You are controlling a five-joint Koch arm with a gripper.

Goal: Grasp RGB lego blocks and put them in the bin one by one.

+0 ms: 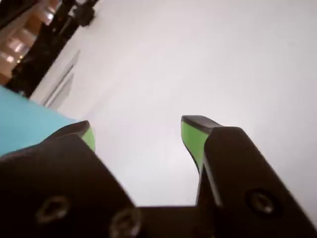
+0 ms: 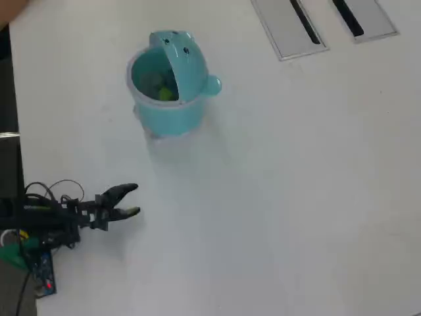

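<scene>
The teal bin stands at the upper left of the overhead view with its domed lid tipped up. Inside it I see a yellow-green block; other blocks in there are too dim to tell. No block lies on the table. My gripper is open and empty at the lower left, well below the bin, its tips pointing right. In the wrist view the gripper shows two green-lined jaws spread apart with only white table between them. A teal edge of the bin shows at the left.
Two flat grey slotted panels lie at the table's top right. The arm's base and wires sit at the left edge. White table fills the middle and right.
</scene>
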